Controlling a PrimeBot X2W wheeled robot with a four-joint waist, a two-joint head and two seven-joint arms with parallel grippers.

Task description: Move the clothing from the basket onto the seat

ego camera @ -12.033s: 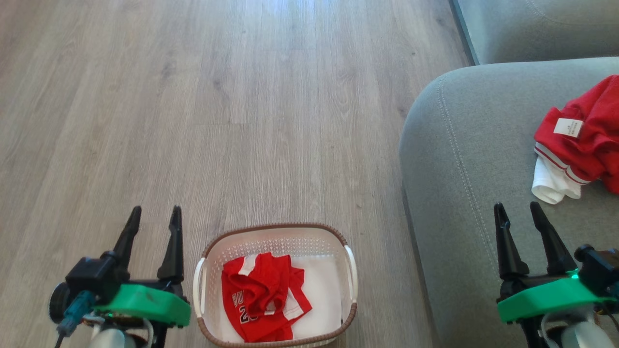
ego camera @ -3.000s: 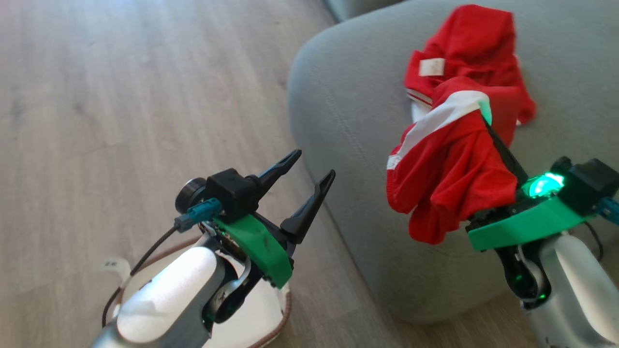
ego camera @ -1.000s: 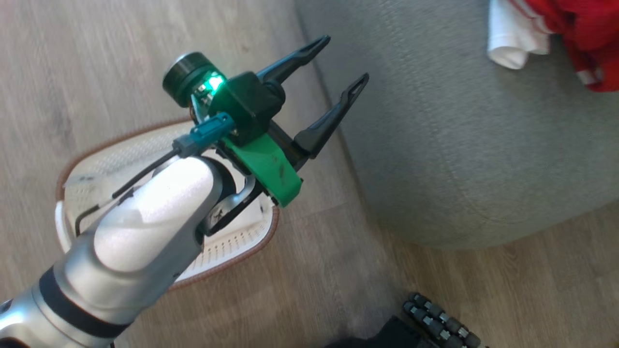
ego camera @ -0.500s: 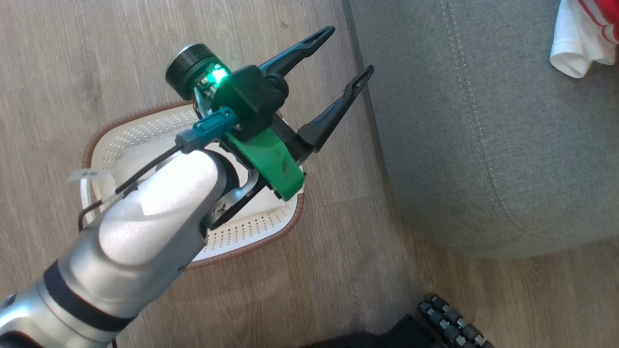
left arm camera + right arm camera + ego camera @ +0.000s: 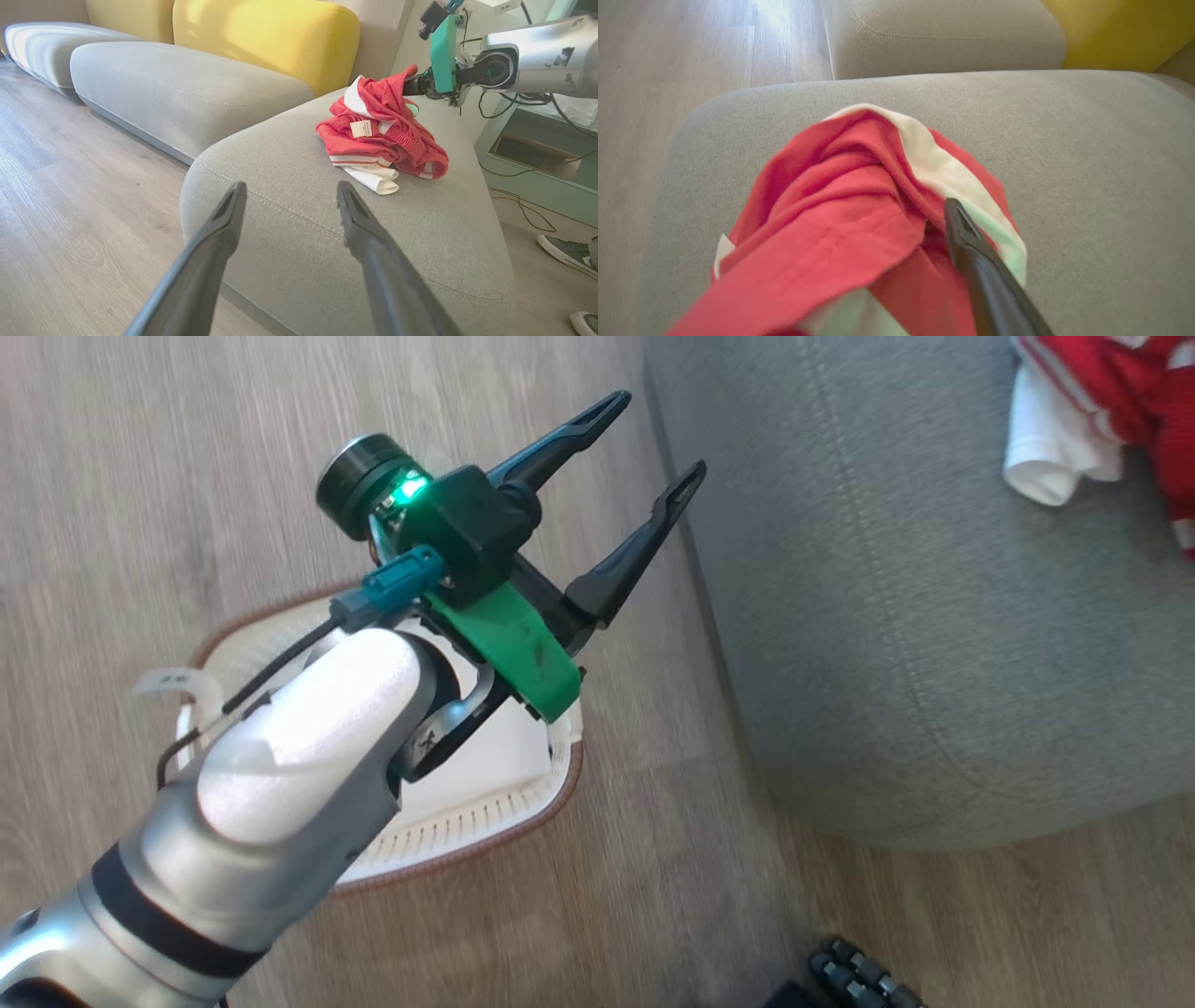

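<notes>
Plainly the clothing is on the seat: two red garments in one heap, the tagged one underneath with its white trim spilling toward the near edge, the other bunched on top. The heap lies well in from the seat's left edge.

The top garment is draped over the right gripper. In the right wrist view one finger lies in plain view against a white band, set off to the right as a spread finger would be; red cloth covers the other. I judge the jaws parted and pinching nothing, with the cloth hung on them.

The left gripper is wide open and empty, held in the air above the gap between basket and seat. The basket stands on the floor just left of the seat. What shows of its inside is bare white; the left arm hides the rest.

The main risk is a snag. If the right arm pulls back while mesh or trim is hooked over the covered finger, the top garment would drag with it, perhaps tugging the lower one along, and could slide off the rounded edge onto the floor. A steep upward lift would make that worse. The left arm, hanging over the basket, could also knock it if it drops carelessly.
</notes>
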